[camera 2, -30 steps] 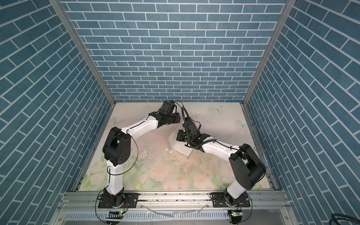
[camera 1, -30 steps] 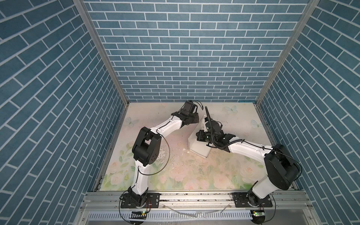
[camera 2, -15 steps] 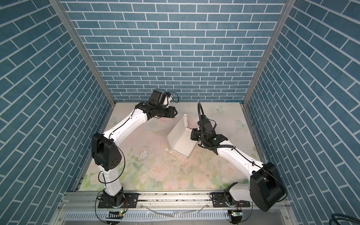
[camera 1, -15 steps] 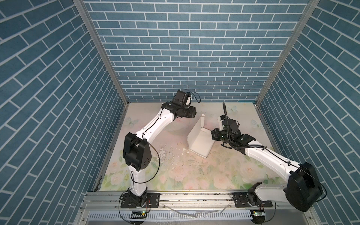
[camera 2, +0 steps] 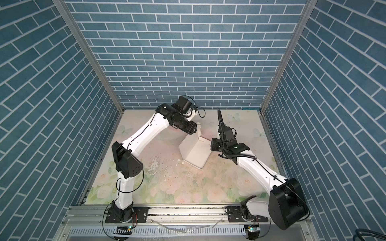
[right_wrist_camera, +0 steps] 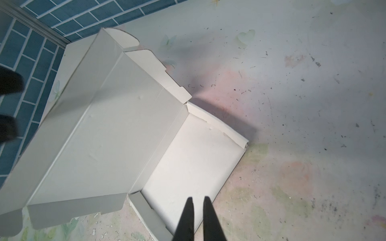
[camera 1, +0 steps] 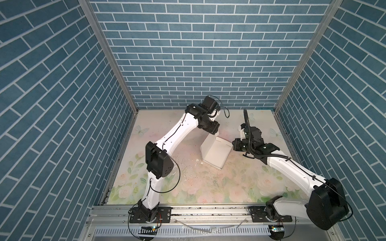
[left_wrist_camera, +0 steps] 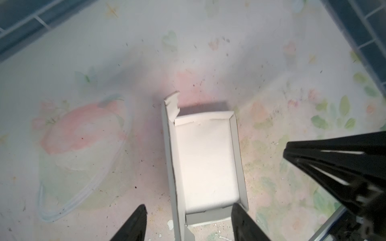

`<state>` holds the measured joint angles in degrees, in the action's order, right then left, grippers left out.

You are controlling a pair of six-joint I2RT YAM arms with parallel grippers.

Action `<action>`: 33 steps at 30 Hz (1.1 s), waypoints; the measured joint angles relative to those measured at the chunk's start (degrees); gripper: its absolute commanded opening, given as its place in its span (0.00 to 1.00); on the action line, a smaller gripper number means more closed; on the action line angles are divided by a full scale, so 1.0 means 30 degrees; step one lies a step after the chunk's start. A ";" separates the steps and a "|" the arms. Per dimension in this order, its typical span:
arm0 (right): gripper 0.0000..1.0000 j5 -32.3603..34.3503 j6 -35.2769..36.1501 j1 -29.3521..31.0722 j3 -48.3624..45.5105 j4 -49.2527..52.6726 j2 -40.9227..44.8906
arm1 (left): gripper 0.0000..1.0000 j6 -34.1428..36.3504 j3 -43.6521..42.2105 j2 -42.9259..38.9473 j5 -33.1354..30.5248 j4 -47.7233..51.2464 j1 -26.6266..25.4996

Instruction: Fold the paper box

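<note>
The white paper box [camera 1: 216, 153] [camera 2: 196, 152] lies mid-mat as a shallow tray with low folded walls. Its lid panel [right_wrist_camera: 100, 133] stands upright along the left side, and the lid's side flaps hang loose. My left gripper [camera 1: 212, 131] [left_wrist_camera: 189, 208] hovers open above the box's far end. The lid's upright edge runs between its fingers without touching them. My right gripper [camera 1: 234, 145] [right_wrist_camera: 198, 199] is shut down to a thin slit. It sits over the tray's right wall and holds nothing.
White paper crumbs [camera 1: 183, 164] litter the floral mat [camera 1: 208, 187] left of and in front of the box. Blue brick walls close in three sides. A metal rail [camera 1: 208, 210] with both arm bases runs along the front.
Both grippers were together at the box. The left one let go, opened and swung back above the far end. The right one drew back to the tray's right edge.
</note>
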<state>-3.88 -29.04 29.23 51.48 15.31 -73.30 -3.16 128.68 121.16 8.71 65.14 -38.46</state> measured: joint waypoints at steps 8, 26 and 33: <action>0.12 -0.0131 0.0211 -0.0233 -0.0335 0.0029 0.0401 | 0.49 0.1151 0.1326 0.2470 -0.1982 0.2259 -0.0554; 0.11 -0.0146 0.0357 -0.0517 -0.0357 0.0189 0.0459 | 0.15 0.4036 0.2346 0.2586 -0.3563 0.2951 -0.0656; 0.12 -0.0124 0.0933 -0.0517 -0.0357 0.1107 0.0678 | 0.10 0.5610 0.3577 0.2696 -0.3213 0.3271 -0.0656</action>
<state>-4.25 -26.24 27.68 50.41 18.63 -71.26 13.67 139.41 129.25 -0.93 74.96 -40.42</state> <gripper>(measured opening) 0.117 0.104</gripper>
